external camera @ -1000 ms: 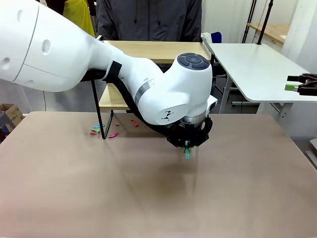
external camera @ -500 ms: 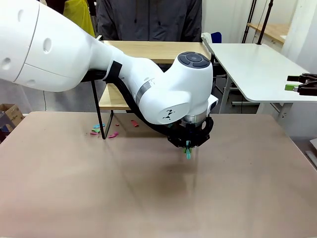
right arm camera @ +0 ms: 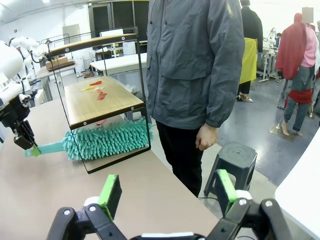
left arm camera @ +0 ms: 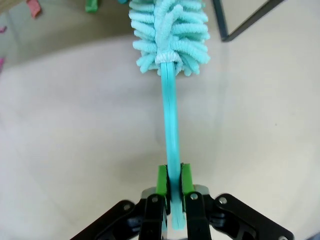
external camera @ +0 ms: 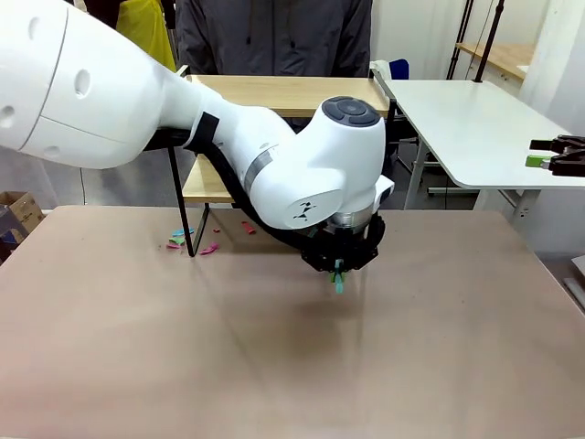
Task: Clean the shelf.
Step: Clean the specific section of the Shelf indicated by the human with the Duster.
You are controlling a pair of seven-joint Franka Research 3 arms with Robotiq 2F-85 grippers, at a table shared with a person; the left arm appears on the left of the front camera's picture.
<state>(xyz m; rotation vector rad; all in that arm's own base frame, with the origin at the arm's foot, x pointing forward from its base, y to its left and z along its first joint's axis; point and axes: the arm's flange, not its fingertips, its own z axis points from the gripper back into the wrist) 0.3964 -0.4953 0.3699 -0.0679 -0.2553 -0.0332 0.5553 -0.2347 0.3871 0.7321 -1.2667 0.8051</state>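
Shelf [external camera: 292, 91] standing half hidden behind the left arm [external camera: 137, 91], left hand [left arm camera: 171, 177] clamping the teal duster [left arm camera: 172, 30] by its handle, fluffy head lying under the lower board, right hand [right arm camera: 167, 192] gaping wide and empty

The two-tier light-wood, black-metal-framed shelf [right arm camera: 107, 107] stands upright at the brown table's [external camera: 274, 366] far edge, coloured scraps [right arm camera: 101, 95] on its lower board.

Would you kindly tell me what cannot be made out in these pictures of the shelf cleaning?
- Front view: the left arm hides the duster head and most of the shelf lower board.
- Left wrist view: the top edge cuts off the duster head's far end.
- Right wrist view: the coloured scraps on the lower board are too small to identify.
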